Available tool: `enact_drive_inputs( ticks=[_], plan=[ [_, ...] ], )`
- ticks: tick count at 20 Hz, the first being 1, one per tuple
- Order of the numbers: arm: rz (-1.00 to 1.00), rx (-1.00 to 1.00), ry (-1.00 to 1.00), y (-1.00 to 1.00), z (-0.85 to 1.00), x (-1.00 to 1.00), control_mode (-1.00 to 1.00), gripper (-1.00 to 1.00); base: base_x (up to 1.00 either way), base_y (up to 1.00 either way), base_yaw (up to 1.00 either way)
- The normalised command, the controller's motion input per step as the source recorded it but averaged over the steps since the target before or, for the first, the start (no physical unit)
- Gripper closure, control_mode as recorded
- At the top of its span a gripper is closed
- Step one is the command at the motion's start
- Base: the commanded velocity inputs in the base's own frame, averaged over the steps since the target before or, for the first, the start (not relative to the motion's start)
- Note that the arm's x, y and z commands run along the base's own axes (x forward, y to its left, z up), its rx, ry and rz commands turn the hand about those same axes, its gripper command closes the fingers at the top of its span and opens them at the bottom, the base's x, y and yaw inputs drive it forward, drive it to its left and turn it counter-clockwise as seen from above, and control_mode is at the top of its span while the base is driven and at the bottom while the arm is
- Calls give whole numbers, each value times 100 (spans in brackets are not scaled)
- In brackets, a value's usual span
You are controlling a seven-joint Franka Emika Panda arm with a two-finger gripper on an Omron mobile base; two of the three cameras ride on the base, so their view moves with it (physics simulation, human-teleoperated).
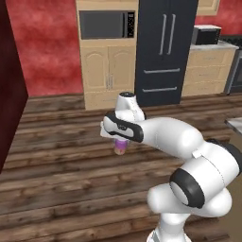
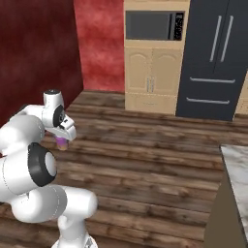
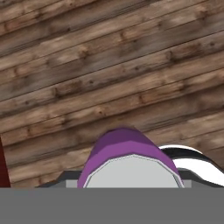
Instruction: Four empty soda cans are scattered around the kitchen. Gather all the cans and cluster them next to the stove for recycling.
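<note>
Purple can (image 1: 121,147) is clamped in the claw (image 1: 120,142), hanging under it above the wood floor (image 1: 61,160). Judged risk: can slips and rolls away if the base jolts; stove far off.

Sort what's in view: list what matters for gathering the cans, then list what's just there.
Job:
- purple can, held in the gripper, above the wood floor

Just there:
- fridge
- built-in microwave
- countertop microwave
- cabinets
- marble counter
</note>
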Motion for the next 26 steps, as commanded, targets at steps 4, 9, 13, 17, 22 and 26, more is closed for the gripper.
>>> enact_drive_inputs(
  ticks=[4,9,13,17,22,26],
  plan=[
    [0,0,0,0,0,0,100,100,44,-26,-10],
    [0,0,0,0,0,0,100,100,45,-26,-10],
    [0,0,0,0,0,0,100,100,47,-25,-8],
    [0,0,0,0,0,0,100,100,48,-23,-9],
    [0,0,0,0,0,0,100,100,48,-22,-10],
    [0,0,0,0,0,0,100,100,47,-22,-11]
  ],
)
